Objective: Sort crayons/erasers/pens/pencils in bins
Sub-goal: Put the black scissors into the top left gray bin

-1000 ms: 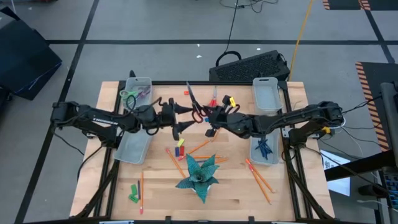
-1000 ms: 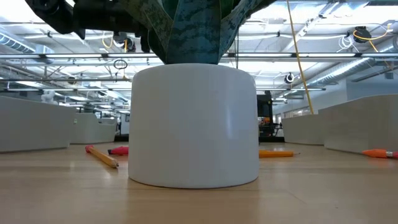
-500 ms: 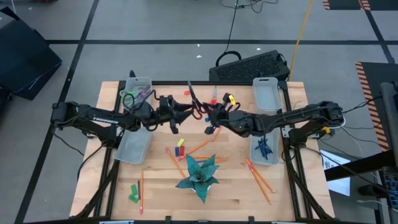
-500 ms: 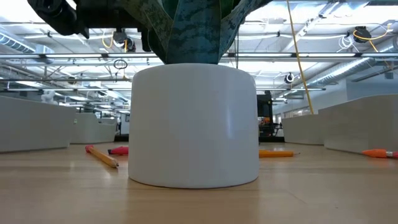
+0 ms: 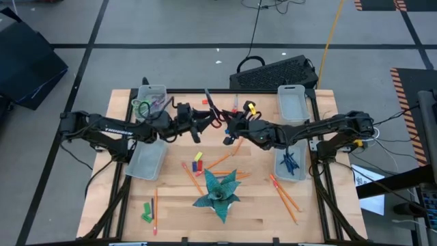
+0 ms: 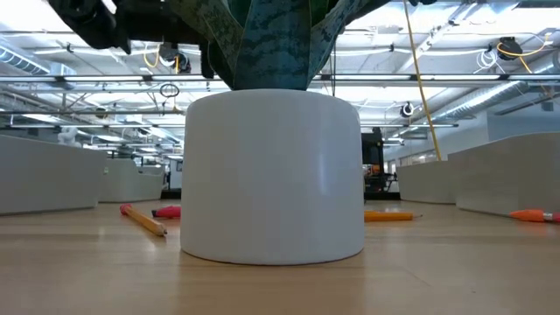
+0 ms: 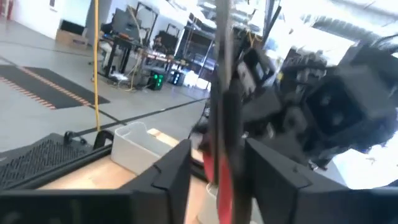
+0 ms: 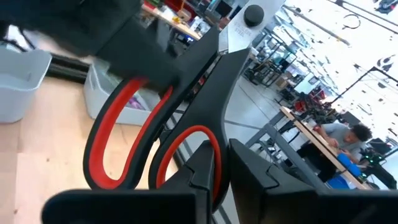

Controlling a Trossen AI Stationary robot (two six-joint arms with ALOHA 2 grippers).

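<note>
Red-handled scissors (image 5: 213, 113) with dark blades hang in the air over the table's far middle, between my two grippers. My right gripper (image 5: 229, 130) is shut on their handle end. My left gripper (image 5: 200, 126) is open, one finger on each side of the scissors (image 7: 221, 118); whether it touches them I cannot tell. Orange pencils (image 5: 287, 197) lie loose on the table. Dark blue pens (image 5: 289, 164) lie in the near right bin. The far left bin (image 5: 151, 100) holds green-handled scissors. My right gripper pinches the rim of one red handle loop (image 8: 210, 144) between its two fingers. The scissors are lifted clear of the table, with the blades reaching away from the gripper toward the far edge.
A plant in a white pot (image 6: 273, 175) stands near the table's front middle. Crayons (image 5: 198, 161) and more pencils (image 5: 220, 162) lie beside it. A green eraser (image 5: 147, 212) and a pencil lie at the near left. Two further bins (image 5: 147, 161) (image 5: 292, 102) stand left and right.
My left gripper has moved toward the far edge, up to the scissors, until its open fingers stand on either side of them. My right gripper has kept its hold on the scissors and stayed almost in place.
</note>
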